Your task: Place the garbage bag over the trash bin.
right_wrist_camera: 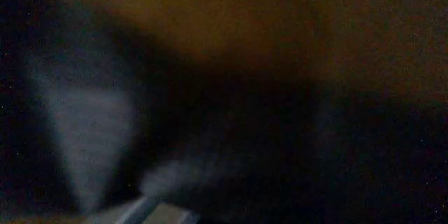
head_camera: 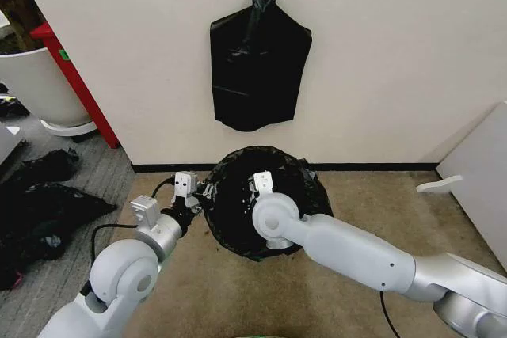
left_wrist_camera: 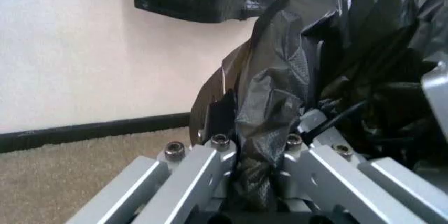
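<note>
The garbage bag [head_camera: 265, 199] is a glossy black, wrinkled mass on the tan floor close to the wall, with its mouth facing up. It covers the trash bin completely, so the bin is hidden. My left gripper [head_camera: 201, 194] is at the bag's left rim. In the left wrist view this gripper [left_wrist_camera: 257, 182] is shut on a bunched fold of the black film [left_wrist_camera: 280, 93]. My right arm comes in from the lower right. Its wrist [head_camera: 262, 184] dips into the bag's mouth, and the right gripper is down inside the dark bag.
A flat black bag bundle [head_camera: 257, 69] hangs from a wall hook right above. A large white tub [head_camera: 36, 85] and a red post [head_camera: 75, 77] stand at the back left. Loose black bags [head_camera: 47, 195] lie on the left floor. A white board [head_camera: 483, 172] leans at the right.
</note>
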`<state>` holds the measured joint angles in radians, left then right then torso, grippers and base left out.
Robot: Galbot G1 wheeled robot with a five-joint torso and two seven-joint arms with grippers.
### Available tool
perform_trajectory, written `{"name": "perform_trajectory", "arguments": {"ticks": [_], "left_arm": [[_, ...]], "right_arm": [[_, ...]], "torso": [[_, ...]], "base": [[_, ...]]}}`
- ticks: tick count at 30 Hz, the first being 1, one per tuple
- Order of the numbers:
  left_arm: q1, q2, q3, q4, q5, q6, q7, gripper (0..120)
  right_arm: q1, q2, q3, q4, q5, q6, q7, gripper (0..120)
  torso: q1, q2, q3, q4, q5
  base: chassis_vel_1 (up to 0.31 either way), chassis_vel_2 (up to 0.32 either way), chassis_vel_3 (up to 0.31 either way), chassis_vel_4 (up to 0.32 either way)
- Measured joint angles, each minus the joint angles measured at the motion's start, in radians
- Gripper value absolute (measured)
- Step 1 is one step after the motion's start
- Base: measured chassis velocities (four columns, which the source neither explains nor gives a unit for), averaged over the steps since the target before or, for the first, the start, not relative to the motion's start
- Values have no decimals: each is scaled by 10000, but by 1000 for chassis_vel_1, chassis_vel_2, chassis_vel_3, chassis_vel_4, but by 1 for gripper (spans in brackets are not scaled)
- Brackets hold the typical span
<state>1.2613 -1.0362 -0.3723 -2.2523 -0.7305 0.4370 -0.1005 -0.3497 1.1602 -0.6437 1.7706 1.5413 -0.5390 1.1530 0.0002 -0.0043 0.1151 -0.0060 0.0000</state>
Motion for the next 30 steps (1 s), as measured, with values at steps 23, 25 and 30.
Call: {"name": "perform_trajectory", "arguments": {"ticks": [23,25,30], "left_arm": [[-37,50,-126,-286,-899,237,-245,3],[-44,56,-129,-292,-913,238,-246,3],[-82,41,-118,-72,-829,245,-209,3]], "right_arm": [[-152,85,77,-422,-145,78,-87,0],[-164,66,103,-421,-145,78,-98,0],[-181,-22,161,-93,-109,131,-72,0]], "torso": [[0,0,0,0,0],[0,0,0,0,0],[0,0,0,0,0]], "base": [[0,0,0,0],[0,0,0,0],[0,0,0,0]]}}
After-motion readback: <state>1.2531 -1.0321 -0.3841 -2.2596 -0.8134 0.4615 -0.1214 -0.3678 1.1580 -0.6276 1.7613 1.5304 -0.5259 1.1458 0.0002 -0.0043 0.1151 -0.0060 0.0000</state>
